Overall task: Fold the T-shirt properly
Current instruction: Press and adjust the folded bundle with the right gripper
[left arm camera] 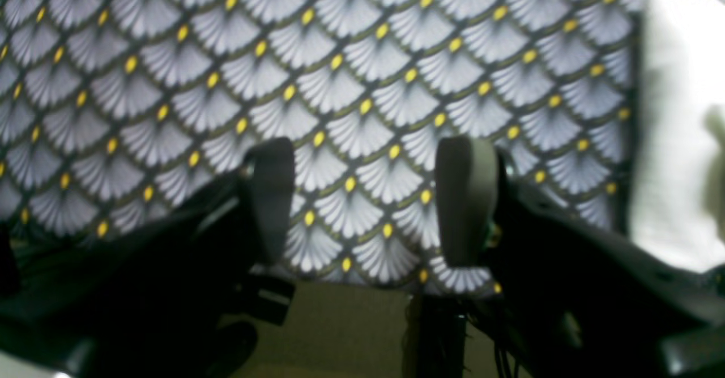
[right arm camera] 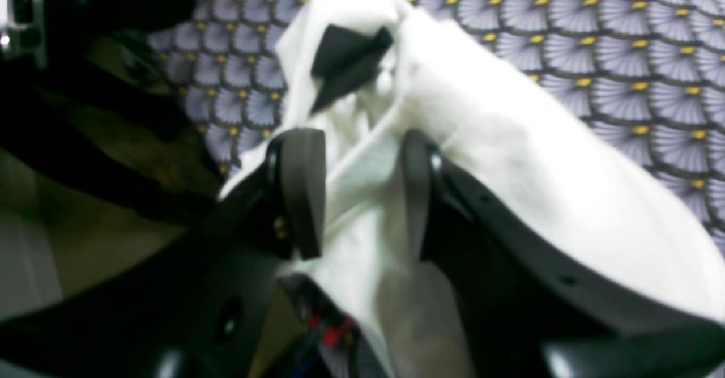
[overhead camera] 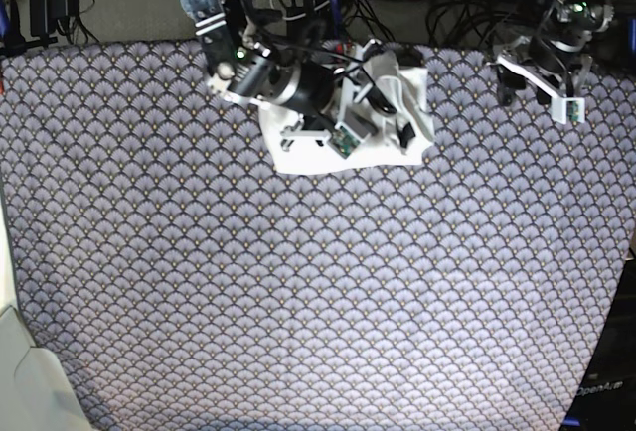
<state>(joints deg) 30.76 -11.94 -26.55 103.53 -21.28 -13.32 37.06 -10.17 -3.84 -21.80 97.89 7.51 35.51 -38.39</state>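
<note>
The T-shirt [overhead camera: 393, 128], white and bunched, is seen at the upper middle of the base view, lying on the fan-patterned tablecloth [overhead camera: 298, 282]. In the right wrist view, the right gripper [right arm camera: 357, 191] is seen over it with its jaws apart and white cloth between them; whether the cloth is clamped cannot be told. A small dark tag [right arm camera: 345, 60] is shown above. The left gripper [left arm camera: 368, 196] is held with jaws apart over bare tablecloth, nothing between them, at the upper right of the base view.

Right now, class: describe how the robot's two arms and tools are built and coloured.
Both arms are black, with loose dark cables. The left tool has two rounded grey pads on black fingers; the right tool matches. From the base view, white brackets and small green boards sit near each wrist.
</note>
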